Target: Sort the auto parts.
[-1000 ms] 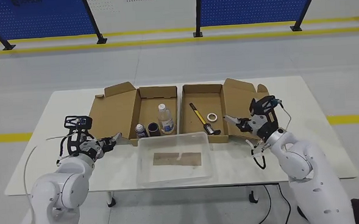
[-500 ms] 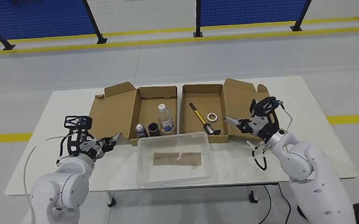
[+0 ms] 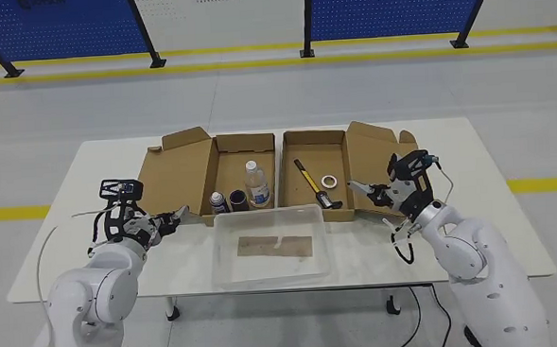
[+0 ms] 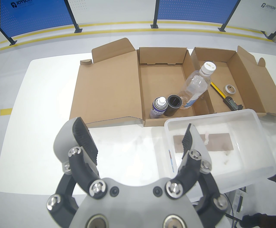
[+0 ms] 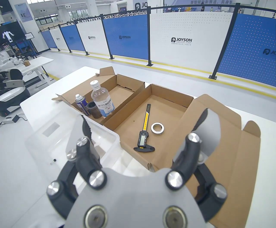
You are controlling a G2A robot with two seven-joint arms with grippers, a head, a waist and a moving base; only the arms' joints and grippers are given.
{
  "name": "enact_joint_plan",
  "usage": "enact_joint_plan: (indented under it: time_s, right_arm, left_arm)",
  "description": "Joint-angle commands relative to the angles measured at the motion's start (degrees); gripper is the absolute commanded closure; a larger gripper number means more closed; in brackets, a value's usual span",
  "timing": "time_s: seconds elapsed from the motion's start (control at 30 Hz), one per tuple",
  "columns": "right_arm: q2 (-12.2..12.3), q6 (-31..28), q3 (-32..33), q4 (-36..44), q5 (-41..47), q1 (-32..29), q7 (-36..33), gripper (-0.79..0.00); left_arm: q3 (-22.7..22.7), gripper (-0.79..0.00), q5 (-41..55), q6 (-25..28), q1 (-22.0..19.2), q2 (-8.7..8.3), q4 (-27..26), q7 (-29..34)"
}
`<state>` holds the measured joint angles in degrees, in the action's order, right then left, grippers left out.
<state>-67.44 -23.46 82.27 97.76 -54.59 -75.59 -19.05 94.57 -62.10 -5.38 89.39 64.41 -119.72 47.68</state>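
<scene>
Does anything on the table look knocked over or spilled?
Nothing stands out. The bottle, spray can and black cylinder stand upright in one box; the caliper and metal ring lie flat in the other box.

A big indoor hall for robot trials. Pegboard partitions (image 5: 127,49) and yellow floor lines (image 3: 254,65) ring the desk (image 3: 81,198).

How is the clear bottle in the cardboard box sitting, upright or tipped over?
Upright. The clear bottle stands on its base in the cardboard box, white cap on top, next to a spray can.
</scene>
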Motion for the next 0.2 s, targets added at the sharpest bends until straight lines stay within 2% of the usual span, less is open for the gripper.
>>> enact_joint_plan:
  time_s: [0.0, 0.17]
  right_arm:
    - [0.0, 0.0, 0.0, 0.0, 0.0, 0.0, 0.0, -0.785]
    - [0.0, 0.0, 0.0, 0.0, 0.0, 0.0, 0.0, -0.785]
  left_arm:
    - [0.0, -0.785, 0.0, 0.0, 0.0, 0.00, 0.0, 0.0]
    - [0.0, -0.785, 0.0, 0.0, 0.0, 0.00, 0.0, 0.0]
